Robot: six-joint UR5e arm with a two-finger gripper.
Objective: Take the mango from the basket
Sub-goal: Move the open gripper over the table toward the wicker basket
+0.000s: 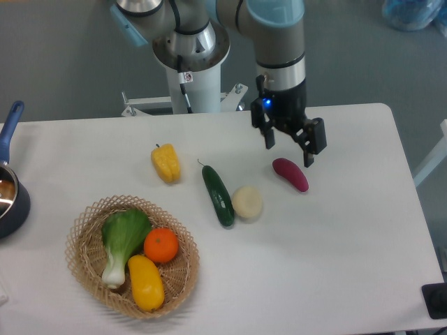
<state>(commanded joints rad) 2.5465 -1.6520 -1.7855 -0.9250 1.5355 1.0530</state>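
Note:
The mango (146, 282) is a glossy yellow-orange oblong fruit lying in the front of the round wicker basket (183, 276) at the table's front left. Beside it in the basket are a round orange (161, 245) and a green bok choy (123, 241). My gripper (289, 152) hangs open and empty over the back middle of the table, far to the right of and behind the basket, high above a purple sweet potato (290, 174).
A yellow bell pepper (166, 162), a dark green cucumber (218, 195) and a pale round potato-like item (246, 202) lie on the white table between gripper and basket. A dark blue pot (10, 192) sits at the left edge.

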